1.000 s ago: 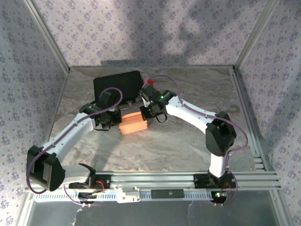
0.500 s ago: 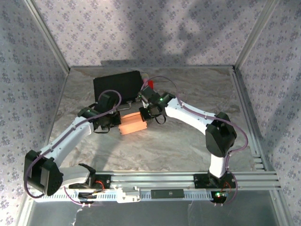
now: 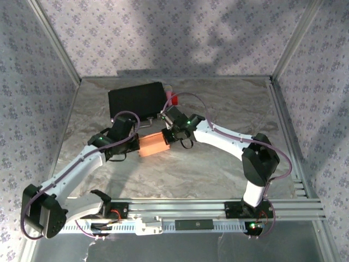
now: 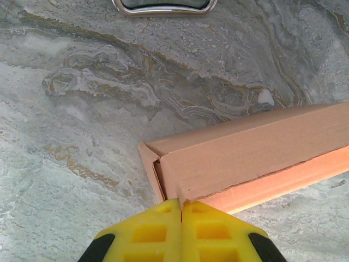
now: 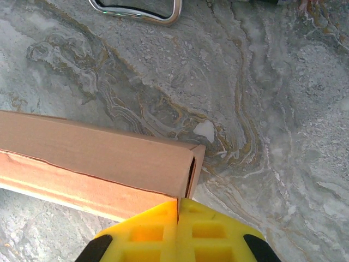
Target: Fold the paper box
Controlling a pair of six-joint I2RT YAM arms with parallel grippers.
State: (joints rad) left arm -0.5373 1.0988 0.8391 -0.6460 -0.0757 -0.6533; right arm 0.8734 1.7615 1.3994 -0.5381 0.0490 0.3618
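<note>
A small rectangular paper box (image 3: 154, 144) of thin, matte orange-tan cardboard was seen lying at the centre of the top view, on a table (image 3: 218, 169) with a grey, marble-veined surface. A flat black case (image 3: 136, 98) lay beyond it, toward the upper left.

In the left wrist view the paper box (image 4: 251, 153) ran from the centre to the right edge, where it was cut off. An end flap was folded in, with a dark slit beside it. The left end effector (image 4: 181, 204) was clenched, its ribbed yellow fingers (image 4: 152, 232) pressed together at the box's lower corner.

In the right wrist view the paper box (image 5: 92, 158) was cut off at the left edge. The right end effector (image 5: 178, 203) was likewise clenched against its end. Whether cardboard was pinched could not be told. A shiny metal loop (image 5: 136, 12) was cropped by the top edge.
</note>
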